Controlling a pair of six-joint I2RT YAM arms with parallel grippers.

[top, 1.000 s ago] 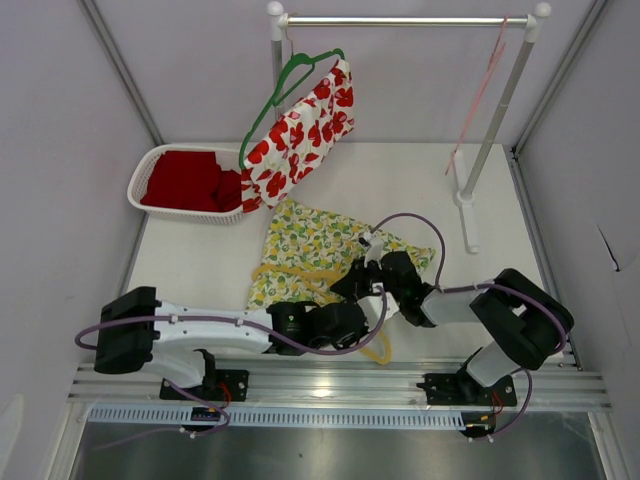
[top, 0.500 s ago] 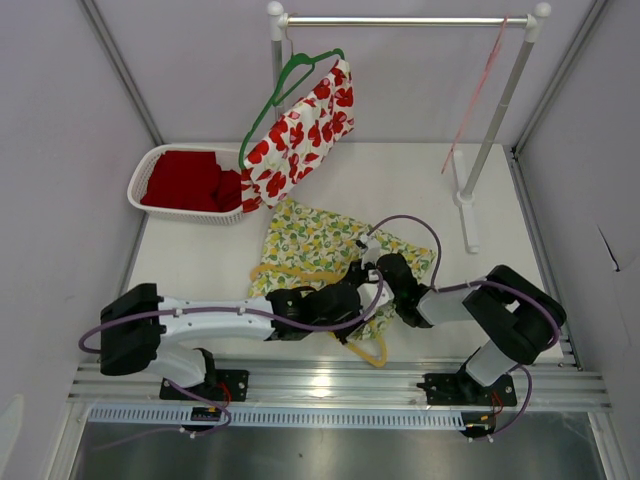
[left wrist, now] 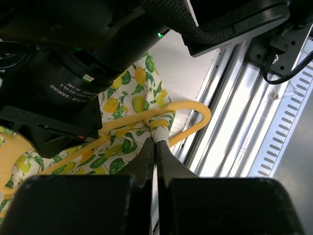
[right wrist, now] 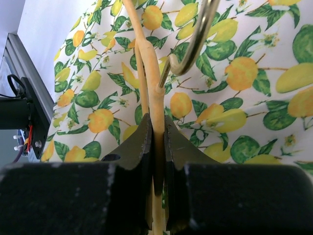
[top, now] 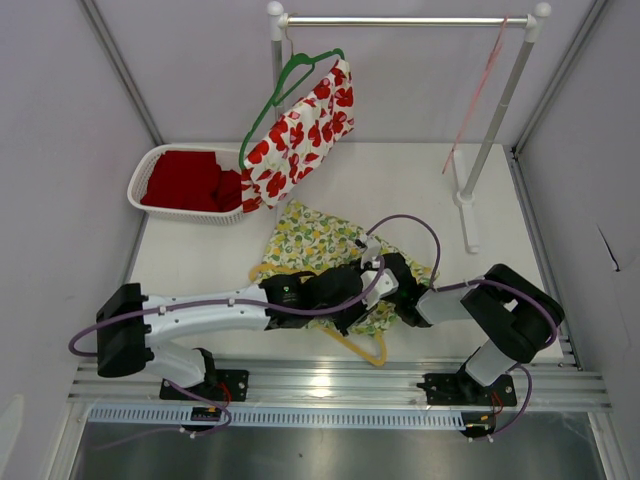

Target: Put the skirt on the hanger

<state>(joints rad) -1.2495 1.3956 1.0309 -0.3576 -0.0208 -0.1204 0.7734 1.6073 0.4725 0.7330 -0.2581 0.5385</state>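
The lemon-print skirt (top: 305, 240) lies on the table with a yellow hanger (top: 367, 350) partly under its near edge. My left gripper (top: 350, 300) is shut on the skirt's hem (left wrist: 160, 128), which is wrapped over the hanger's yellow arm (left wrist: 195, 122) next to the front rail. My right gripper (top: 388, 280) is shut on the hanger's yellow stem (right wrist: 157, 110) just below its metal hook (right wrist: 195, 44), over the skirt (right wrist: 234, 73). The two grippers sit close together, and the left arm hides part of the skirt in the top view.
A white basket (top: 150, 165) with red cloth stands at the back left. A red-flowered garment (top: 300, 125) hangs on a green hanger (top: 285, 80) from the rack bar (top: 400, 20). The rack post (top: 490, 130) stands at the right. The aluminium rail (top: 340, 385) runs along the front.
My left gripper has risen a little, with hardly any move across the table. The hanger's near loop is more exposed. The right gripper has barely moved.
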